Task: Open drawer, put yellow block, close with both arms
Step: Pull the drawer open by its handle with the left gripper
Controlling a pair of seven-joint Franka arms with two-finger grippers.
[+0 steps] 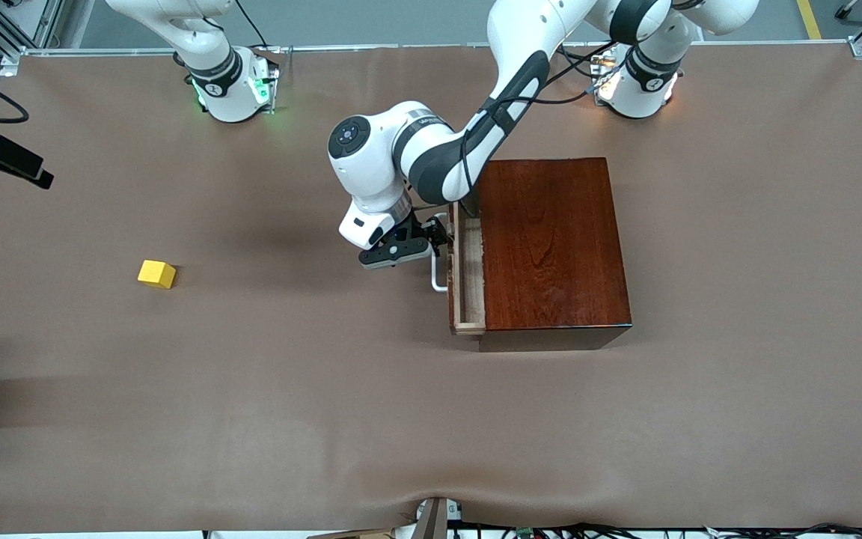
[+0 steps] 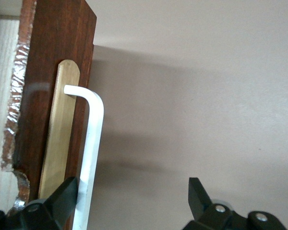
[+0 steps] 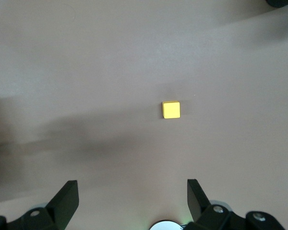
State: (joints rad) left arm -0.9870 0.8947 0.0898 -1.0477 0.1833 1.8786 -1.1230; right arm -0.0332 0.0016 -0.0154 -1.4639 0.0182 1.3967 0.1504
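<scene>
Reaching from its base, the left end effector [image 1: 431,243] sits at the white handle [image 1: 438,278] of the drawer [image 1: 468,277], fingers spread with the bar between them. That drawer is pulled slightly out of the wooden box [image 1: 551,243]. The yellow block [image 1: 156,274] lies on the counter [image 1: 326,389], well apart from the box (toward the right arm's end). High over the block, the right end effector [image 3: 132,199] hangs open.

Left arm [image 1: 506,97] reaches in, wrist bent down, left gripper [image 2: 134,201] low, fingers spread wide. Right arm [image 1: 206,52] waits high; right gripper [image 3: 132,201] fully spread, pointing down.
</scene>
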